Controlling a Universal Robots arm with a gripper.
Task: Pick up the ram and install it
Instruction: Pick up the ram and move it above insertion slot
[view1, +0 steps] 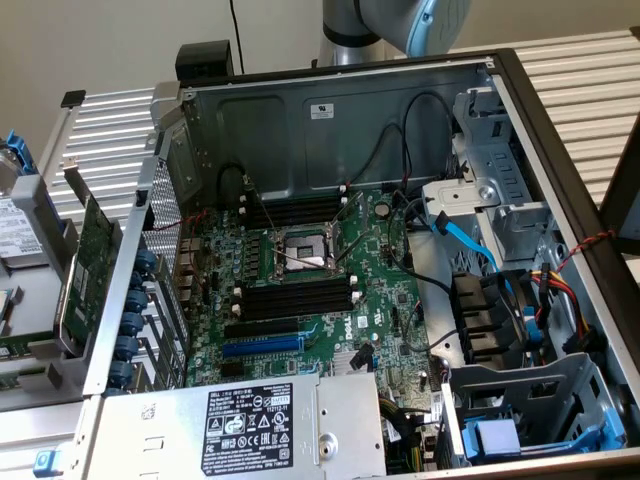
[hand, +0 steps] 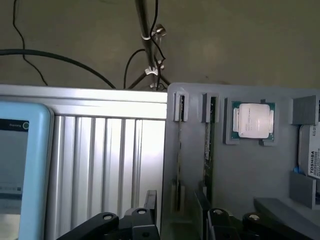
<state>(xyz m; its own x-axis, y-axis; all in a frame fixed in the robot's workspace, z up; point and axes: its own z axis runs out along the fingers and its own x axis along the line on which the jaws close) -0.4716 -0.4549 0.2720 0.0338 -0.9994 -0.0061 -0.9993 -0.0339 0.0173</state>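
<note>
Where the exterior view looks into the open grey metal computer case (view1: 280, 130), the green motherboard (view1: 385, 300) lies flat, with long black memory slots with white end clips (view1: 295, 297) on both sides of the silver processor socket (view1: 303, 252). These slots run from the exterior view's left to its right. The grey power supply box (view1: 340, 420) carries a black label with white print and symbols, too small to read. The grey robot arm with a light blue cap (view1: 400, 22) stands behind the case.

From the wrist view, the ram (hand: 207, 145), a long narrow green circuit-board stick, stands on its thin edge in a slot of the grey plastic holder tray (hand: 250, 175). Its long axis runs from the tray's far rim straight toward the gripper (hand: 176, 207), so one end points to the camera. A second thin stick (hand: 179, 145) stands parallel, just beside it. The square silver processor chip (hand: 255, 120) lies in a recess next to the ram, and the hard drive (hand: 312, 155) beyond it bears the word TOSHIBA. The black fingers (hand: 202, 205) stand wide apart and grip nothing, near the closer ends of the sticks. A light blue screen device (hand: 22, 165) rests on the ribbed aluminium table (hand: 110, 165).
</note>
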